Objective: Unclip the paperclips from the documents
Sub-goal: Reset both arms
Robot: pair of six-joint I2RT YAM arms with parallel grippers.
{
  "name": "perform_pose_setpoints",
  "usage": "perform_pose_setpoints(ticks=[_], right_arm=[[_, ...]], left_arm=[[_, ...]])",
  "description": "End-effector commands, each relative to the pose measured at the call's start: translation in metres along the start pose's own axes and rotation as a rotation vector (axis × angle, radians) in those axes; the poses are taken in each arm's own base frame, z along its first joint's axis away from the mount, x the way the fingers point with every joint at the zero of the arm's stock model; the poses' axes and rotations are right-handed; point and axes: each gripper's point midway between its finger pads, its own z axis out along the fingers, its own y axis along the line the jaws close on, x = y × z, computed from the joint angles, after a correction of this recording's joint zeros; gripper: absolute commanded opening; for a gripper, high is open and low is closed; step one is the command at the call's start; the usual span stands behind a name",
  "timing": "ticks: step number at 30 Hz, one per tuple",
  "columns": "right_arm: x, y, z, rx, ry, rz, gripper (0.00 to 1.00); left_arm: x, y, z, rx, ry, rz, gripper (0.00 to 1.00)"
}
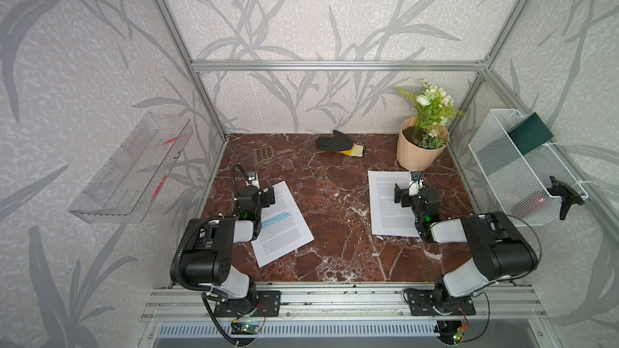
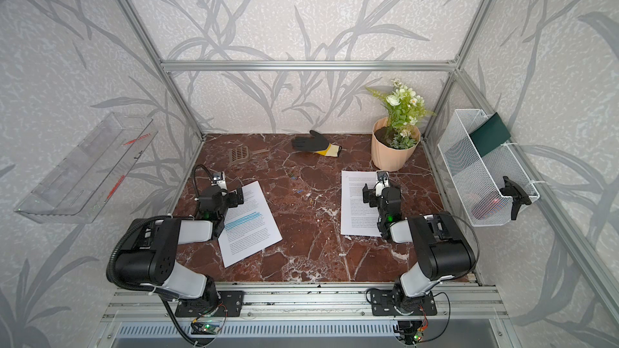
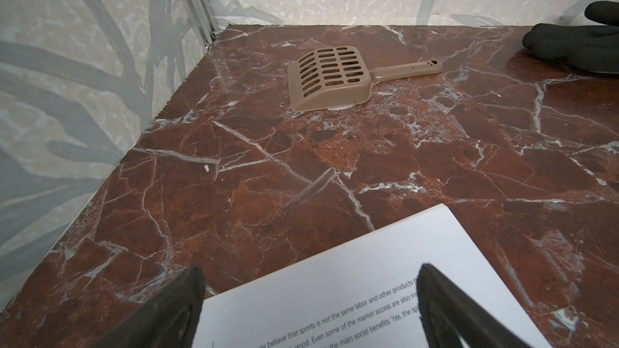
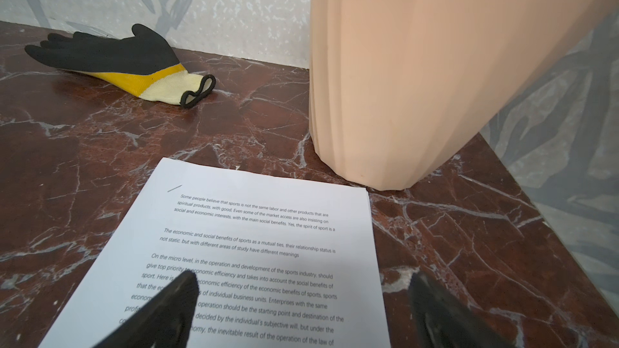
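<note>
Documents: plain set [image 1: 385, 205] is lying just beside the flower pot [image 1: 418, 155]; highlighted set [image 1: 284, 229] is lying well apart from the pot.
Paperclips [image 1: 327, 191]: lying loose on the marble table [image 1: 335, 246], farther from the pot than the plain set and nearer than the highlighted set.
Left gripper [image 3: 311, 282], right gripper [image 4: 301, 282]: jaws are standing apart, gripping nothing.

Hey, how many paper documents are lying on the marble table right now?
2. The blue-highlighted document lies askew nearer the scoop; the plain document lies beside the peach pot. No others show on the table. Each may hold several sheets.
</note>
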Motion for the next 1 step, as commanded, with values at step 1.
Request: perform_pose_setpoints(ticks=[1], right_arm=[[-0.0028,0.0013,-0.0009,-0.006,-0.021,-0.006,0.99]], left_arm=[[-0.0126,0.0011,0.0006,0.005,-0.032,-0.028,0.99]])
